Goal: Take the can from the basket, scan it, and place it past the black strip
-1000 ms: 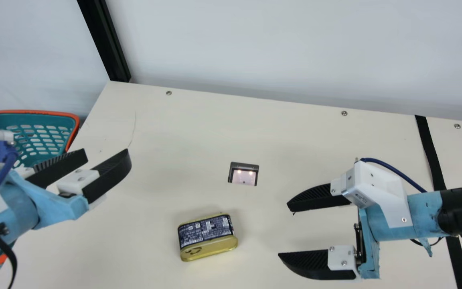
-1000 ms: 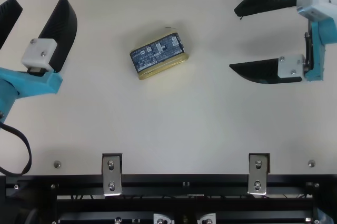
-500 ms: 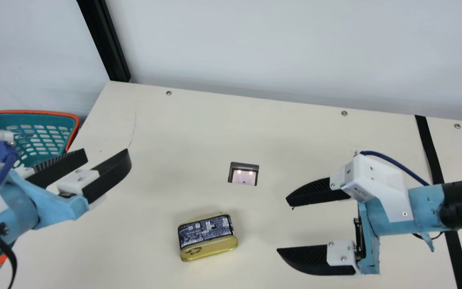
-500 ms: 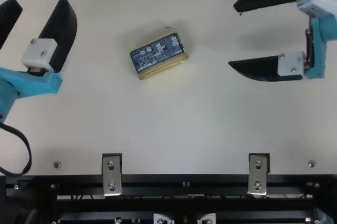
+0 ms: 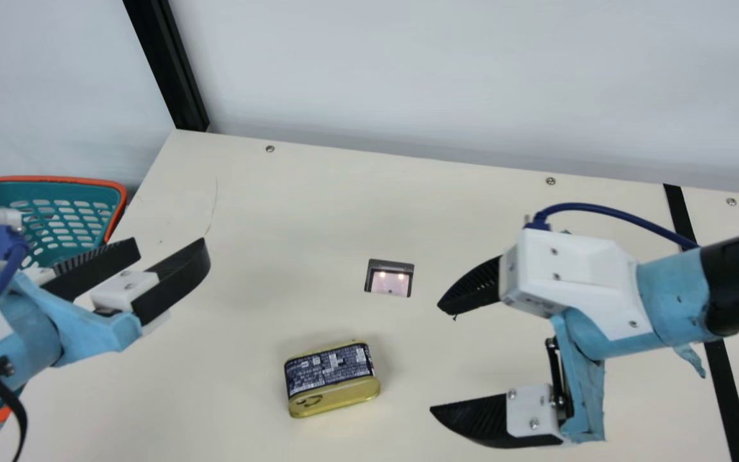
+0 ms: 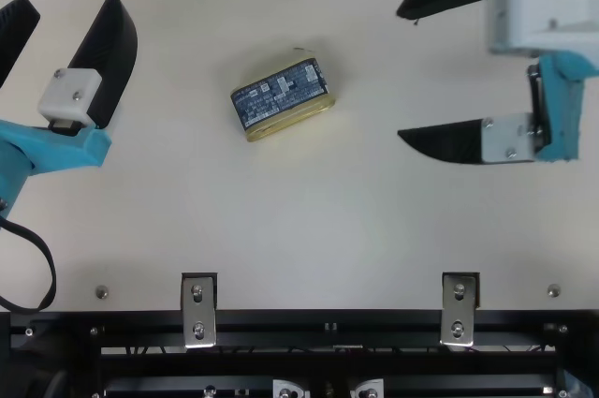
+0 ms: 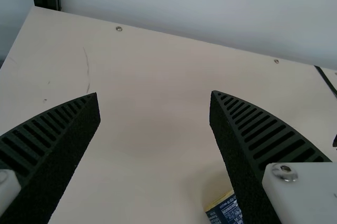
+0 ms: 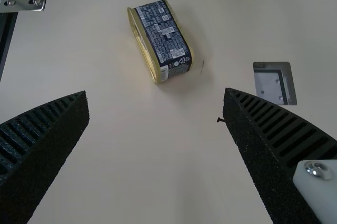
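"Main view: how's the right pincer?"
"Spread apart. The can is at nine o'clock from it, on the worktop; the lit scanner, ten."
"Left pincer?"
"Apart too, at ten from the can. Basket toward nine beyond."
"Black strip?"
"Three o'clock from the right pincer."

Navy-and-gold can, orange-rimmed teal basket, black strip, cream table
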